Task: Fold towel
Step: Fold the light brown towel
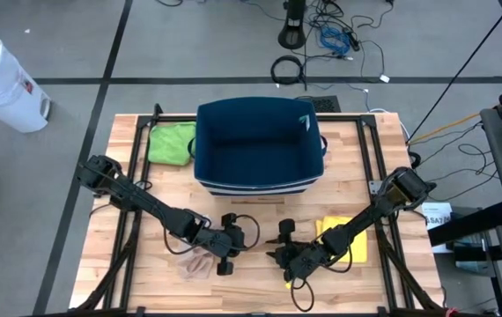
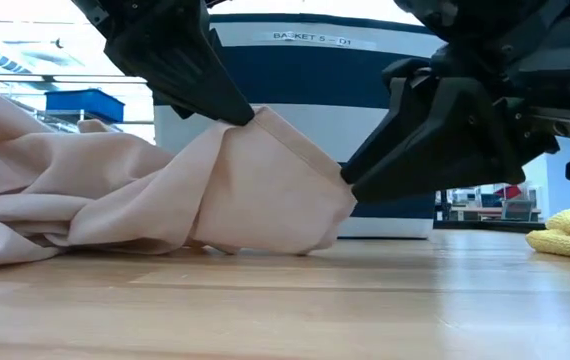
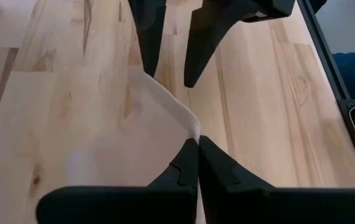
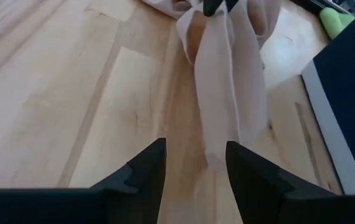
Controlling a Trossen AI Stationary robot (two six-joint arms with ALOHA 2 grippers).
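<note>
At the table's left front, a crumpled beige towel (image 1: 196,261) lies on the wooden table (image 1: 383,273), one edge lifted off the boards. The left gripper (image 1: 230,253) pinches that raised edge with its fingers closed tight. Just to its right, the right gripper (image 1: 284,255) stands with its fingers (image 4: 145,168) spread apart, their tips at the towel's free end but clasping nothing. Behind both sits a navy basket (image 1: 258,145), a green cloth (image 1: 171,142) on its left; a folded yellow cloth (image 1: 350,236) lies by the right arm.
</note>
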